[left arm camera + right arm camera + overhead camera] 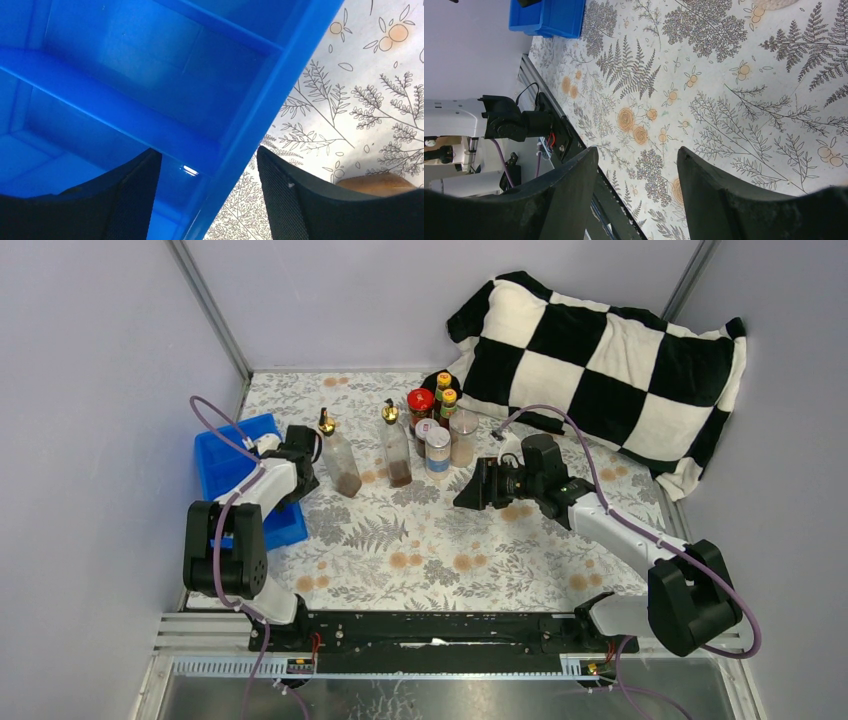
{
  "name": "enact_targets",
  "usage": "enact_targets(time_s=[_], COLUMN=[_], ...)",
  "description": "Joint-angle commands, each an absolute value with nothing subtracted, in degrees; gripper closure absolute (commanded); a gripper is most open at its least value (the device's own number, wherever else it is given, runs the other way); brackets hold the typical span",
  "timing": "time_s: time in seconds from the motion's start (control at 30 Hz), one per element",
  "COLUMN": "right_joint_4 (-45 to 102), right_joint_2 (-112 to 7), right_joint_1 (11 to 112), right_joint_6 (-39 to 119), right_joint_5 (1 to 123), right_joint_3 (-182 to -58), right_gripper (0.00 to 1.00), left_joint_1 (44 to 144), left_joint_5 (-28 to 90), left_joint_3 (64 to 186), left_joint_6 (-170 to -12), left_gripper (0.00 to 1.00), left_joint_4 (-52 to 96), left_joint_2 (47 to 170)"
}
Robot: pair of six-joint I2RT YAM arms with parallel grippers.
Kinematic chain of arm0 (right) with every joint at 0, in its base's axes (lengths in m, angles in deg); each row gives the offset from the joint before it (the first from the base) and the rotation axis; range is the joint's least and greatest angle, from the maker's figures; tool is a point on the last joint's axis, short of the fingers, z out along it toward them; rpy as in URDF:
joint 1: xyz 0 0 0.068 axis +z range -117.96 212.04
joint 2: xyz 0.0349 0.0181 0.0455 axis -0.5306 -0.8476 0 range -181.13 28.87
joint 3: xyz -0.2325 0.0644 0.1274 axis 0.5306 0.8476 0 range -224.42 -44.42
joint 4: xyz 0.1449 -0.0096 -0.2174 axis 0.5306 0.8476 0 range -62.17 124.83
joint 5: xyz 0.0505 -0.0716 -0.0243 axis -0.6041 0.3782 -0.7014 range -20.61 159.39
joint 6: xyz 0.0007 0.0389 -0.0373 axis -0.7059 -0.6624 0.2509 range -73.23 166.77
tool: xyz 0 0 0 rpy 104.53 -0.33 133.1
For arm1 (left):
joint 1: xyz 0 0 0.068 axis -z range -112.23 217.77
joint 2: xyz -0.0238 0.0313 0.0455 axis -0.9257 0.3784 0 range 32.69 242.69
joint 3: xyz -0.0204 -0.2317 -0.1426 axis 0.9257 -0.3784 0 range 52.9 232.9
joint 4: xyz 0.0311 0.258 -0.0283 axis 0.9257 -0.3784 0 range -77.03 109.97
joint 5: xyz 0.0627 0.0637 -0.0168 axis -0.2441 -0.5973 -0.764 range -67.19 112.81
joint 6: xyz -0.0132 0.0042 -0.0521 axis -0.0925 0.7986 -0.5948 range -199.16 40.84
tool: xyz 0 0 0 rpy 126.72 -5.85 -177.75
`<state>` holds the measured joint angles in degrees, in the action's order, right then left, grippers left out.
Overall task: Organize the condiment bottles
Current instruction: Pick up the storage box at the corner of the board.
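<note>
The condiment bottles stand grouped at the back middle of the table. Two tall clear gold-spouted bottles stand in front on the left. Behind them are a red-lidded jar, two dark yellow-capped bottles and silver-lidded shakers. My left gripper is open, its fingers either side of the blue tray's right wall, apart from it. My right gripper is open and empty over the floral cloth, right of the bottles.
The blue divided tray sits at the left edge by the wall; it also shows in the right wrist view. A black-and-white checkered pillow lies at the back right. A brown rounded thing shows beside my left gripper's right finger.
</note>
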<state>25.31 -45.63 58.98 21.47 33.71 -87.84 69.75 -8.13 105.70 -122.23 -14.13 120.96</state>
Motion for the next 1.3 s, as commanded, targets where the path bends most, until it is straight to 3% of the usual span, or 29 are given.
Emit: enact_targets(time_s=[0.0, 0.17, 0.47, 1.27], right_joint_4=[23.48, 22.71, 21.42, 21.04], right_joint_2=[-45.98, -46.76, -46.84, -44.62], right_joint_1=[59.38, 59.37, 59.38, 59.55], right_joint_6=[22.25, 21.99, 20.93, 18.55], right_joint_5=[32.15, 31.80, 30.99, 30.19], right_joint_3=[-87.84, -87.80, -86.92, -86.69], right_gripper=[0.34, 0.34, 0.35, 0.37], left_joint_1=[68.76, 68.16, 68.13, 68.21], left_joint_5=[-7.94, -6.33, -4.73, -4.18], left_joint_3=[108.58, 108.71, 106.67, 115.92], left_joint_6=[-120.86, -120.88, -121.71, -121.34], left_gripper=[0.29, 0.49, 1.00, 1.00], left_joint_4=[-10.04, -9.71, -10.56, -18.03], left_joint_2=[122.16, 121.75, 117.53, 98.42])
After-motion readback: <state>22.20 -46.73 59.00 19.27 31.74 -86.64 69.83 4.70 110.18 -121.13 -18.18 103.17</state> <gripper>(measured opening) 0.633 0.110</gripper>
